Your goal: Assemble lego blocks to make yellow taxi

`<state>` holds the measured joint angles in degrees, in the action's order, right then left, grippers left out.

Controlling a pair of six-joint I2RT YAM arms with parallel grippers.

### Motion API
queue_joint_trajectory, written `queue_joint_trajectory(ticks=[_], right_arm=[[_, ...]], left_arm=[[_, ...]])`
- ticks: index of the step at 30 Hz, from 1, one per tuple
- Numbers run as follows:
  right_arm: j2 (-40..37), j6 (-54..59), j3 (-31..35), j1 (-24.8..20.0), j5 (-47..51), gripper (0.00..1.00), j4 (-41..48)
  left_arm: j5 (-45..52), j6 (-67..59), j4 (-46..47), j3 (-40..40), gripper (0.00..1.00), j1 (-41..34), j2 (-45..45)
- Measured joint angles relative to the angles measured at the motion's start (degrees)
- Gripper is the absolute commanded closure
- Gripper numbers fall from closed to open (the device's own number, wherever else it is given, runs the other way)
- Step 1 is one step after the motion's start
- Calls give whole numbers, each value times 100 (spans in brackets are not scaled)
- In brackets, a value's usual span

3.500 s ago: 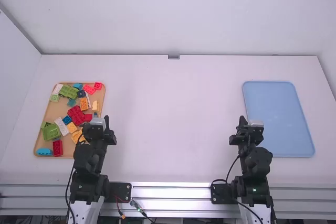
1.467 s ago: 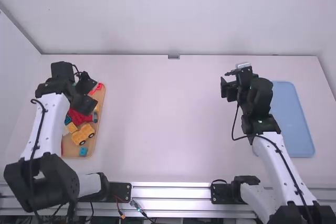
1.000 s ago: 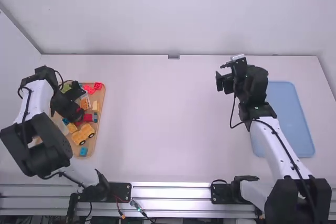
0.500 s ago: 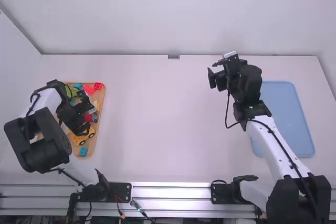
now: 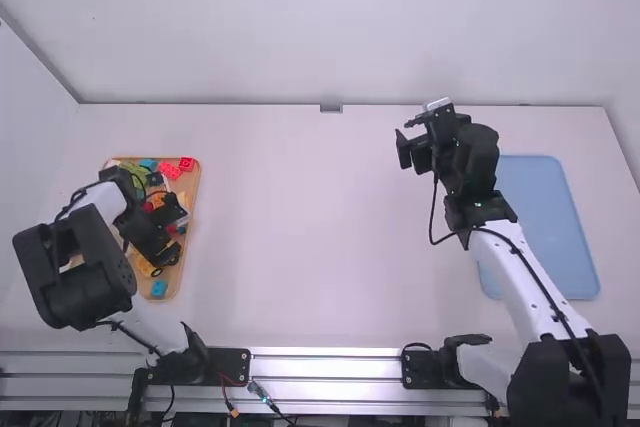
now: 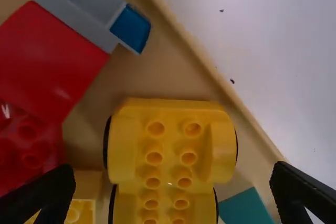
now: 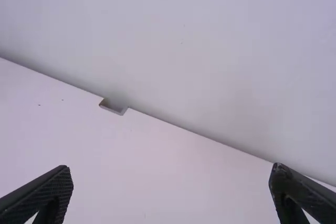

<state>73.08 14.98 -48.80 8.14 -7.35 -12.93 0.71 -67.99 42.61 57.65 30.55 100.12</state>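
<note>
Over the near right part of the block tray (image 5: 187, 169) is my left gripper (image 5: 172, 247). In the left wrist view my left gripper (image 6: 173, 182) is open, its fingers on either side of a yellow wheeled car base (image 6: 170, 156) with studs on top, not touching it. A yellow block (image 6: 79, 211) and red blocks (image 6: 50, 51) lie beside the base. My right gripper (image 5: 408, 137) hangs over the table right of the middle, far from the blocks; in the right wrist view my right gripper (image 7: 170, 187) stands open with nothing between its fingers.
A blue tray (image 5: 550, 227) lies at the table's right, beside the right arm. Close to the car base are a teal block (image 6: 245, 208), a grey and blue piece (image 6: 94, 11) and the tray's raised edge (image 6: 210, 72). A wall rises behind the table.
Both arms have swung out from their starting poses. Lately the left gripper has moved toward the near right of the block tray, while the right arm has come to rest.
</note>
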Motion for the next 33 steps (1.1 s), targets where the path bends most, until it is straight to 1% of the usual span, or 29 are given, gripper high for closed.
queue_joint_trajectory(ticks=[4,9,13,14,15,16,19,21,23,24,25,27,28,29,30,33], right_arm=[[0,0,0,0,2,1,0],[-2,2,0,0,2,1,-7],[-2,0,0,0,0,1,-17],[0,-2,0,0,0,1,-20],[-2,0,0,0,0,1,-17],[-2,0,0,0,0,1,-17],[-2,-2,0,0,2,1,-17],[-2,0,0,0,2,1,-17],[-2,-2,0,0,0,1,-20],[-2,0,0,0,2,1,-17],[0,2,0,0,0,1,-20],[-2,0,0,0,2,1,-20],[0,-2,0,0,0,1,-17],[-2,0,0,0,0,1,-17],[0,-2,0,0,2,1,-15],[0,0,0,0,2,1,-20]], left_arm=[[63,-24,-295,-142,2,-2,0],[90,-205,-531,-402,9,-2,0],[98,-267,-774,-452,13,0,-11],[103,-280,-844,-470,15,0,-4],[105,-275,-885,-490,22,-2,-4],[98,-304,-925,-540,28,0,-7],[101,-319,-907,-619,30,-2,-4],[101,-326,-898,-627,34,-2,-4],[101,-323,-916,-627,44,-2,-4],[101,-323,-914,-627,45,-2,-4],[101,-334,-909,-627,50,-4,-4],[101,-343,-903,-610,47,-7,-7],[101,-295,-905,-599,47,-9,-7],[98,-254,-896,-581,49,-9,-4],[98,-216,-883,-573,50,-9,-4],[94,-46,-728,-431,49,-7,-4]])
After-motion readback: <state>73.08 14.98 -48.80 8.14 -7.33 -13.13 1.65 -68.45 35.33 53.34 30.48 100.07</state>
